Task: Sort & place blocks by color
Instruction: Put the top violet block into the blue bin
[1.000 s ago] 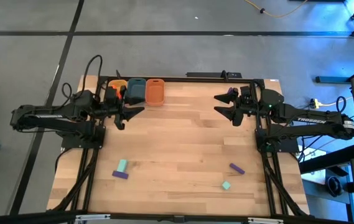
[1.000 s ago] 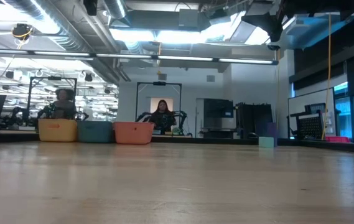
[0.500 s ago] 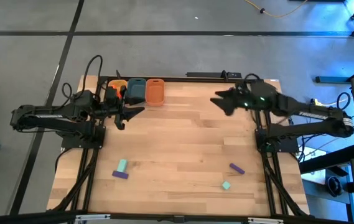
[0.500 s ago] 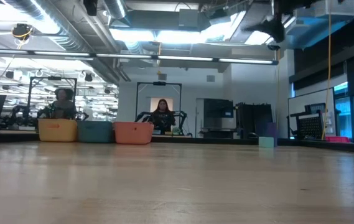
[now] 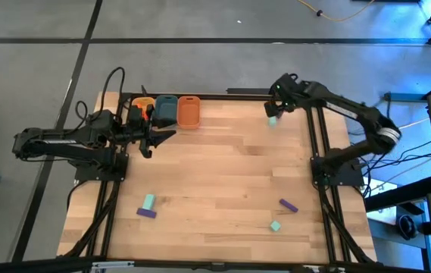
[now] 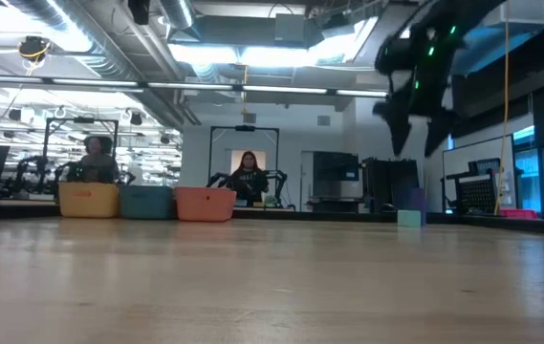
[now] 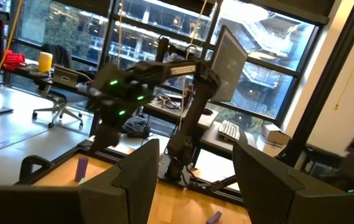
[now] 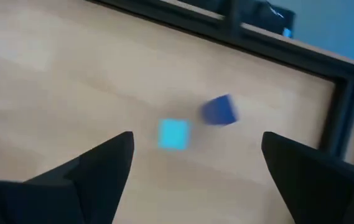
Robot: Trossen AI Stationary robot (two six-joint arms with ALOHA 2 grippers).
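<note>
My right gripper [image 5: 277, 105] hangs open over the table's far right corner, fingers pointing down. Below it on the wood lie a mint cube [image 8: 174, 134] and a purple cube [image 8: 219, 111], between and beyond its fingertips [image 8: 196, 140], untouched. The low view shows that gripper [image 6: 410, 110] well above both cubes [image 6: 408, 218]. Nearer the table's near edge lie a mint bar [image 5: 148, 202], a purple bar [image 5: 147, 213], another purple bar [image 5: 288, 205] and a mint cube [image 5: 276, 226]. My left gripper [image 5: 160, 136] waits open beside the tubs, holding nothing [image 7: 192, 186].
Three tubs stand in a row at the far left edge: yellow [image 5: 142, 108], blue [image 5: 166, 111], orange [image 5: 189, 111]. A dark frame rail [image 8: 344, 124] runs along the far right corner close to the cubes. Bare wood [image 5: 223, 167] lies in the table's middle. A person sits in the room beyond [image 6: 250, 177].
My right arm has swung from the table's right side toward the far edge and lowered, and its gripper has tipped from level to pointing down over the far right corner. It has stayed open. The left arm and all blocks have kept still.
</note>
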